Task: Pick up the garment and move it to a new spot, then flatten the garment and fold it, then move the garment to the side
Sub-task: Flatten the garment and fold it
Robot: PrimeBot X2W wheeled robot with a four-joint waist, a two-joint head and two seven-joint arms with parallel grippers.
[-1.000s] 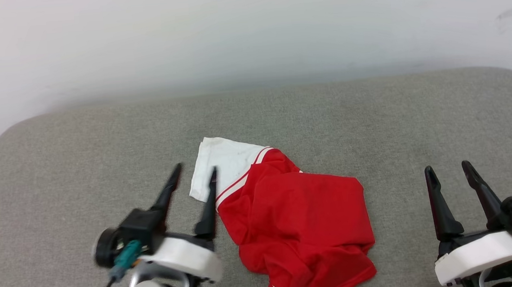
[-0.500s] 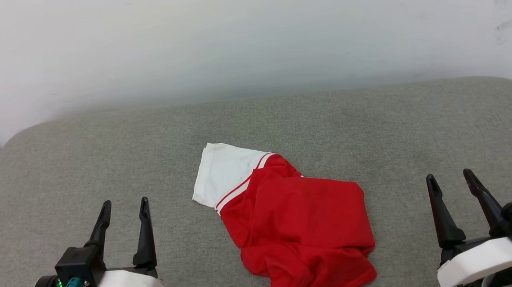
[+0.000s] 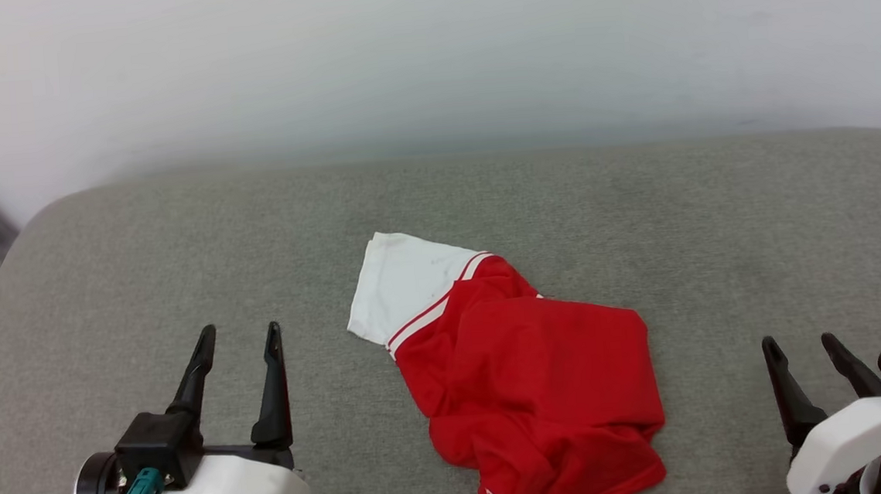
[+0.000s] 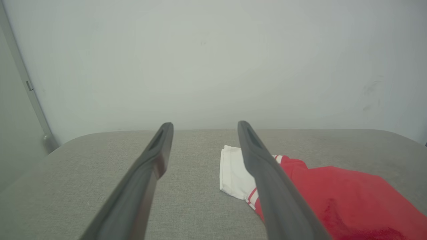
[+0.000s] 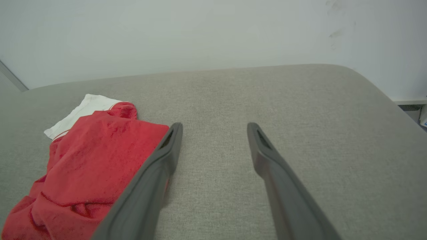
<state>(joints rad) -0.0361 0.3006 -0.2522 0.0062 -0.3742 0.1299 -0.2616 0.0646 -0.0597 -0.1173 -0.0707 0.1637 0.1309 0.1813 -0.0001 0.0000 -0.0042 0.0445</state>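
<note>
The left gripper (image 3: 241,328) is drawn back from the garment (image 3: 535,380) and is kept wide, empty. The right gripper (image 3: 797,340) is kept wide too.

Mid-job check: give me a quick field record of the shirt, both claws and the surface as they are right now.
shirt: red, lying in a loose, wrinkled heap
sleeve: white with red-and-white trim, sticking out at the heap's far left
surface: grey fabric cushion, shirt near its middle
left claw: open, empty, left of the shirt, not touching it
right claw: open, empty, right of the shirt, not touching it
backdrop: plain pale wall
</note>
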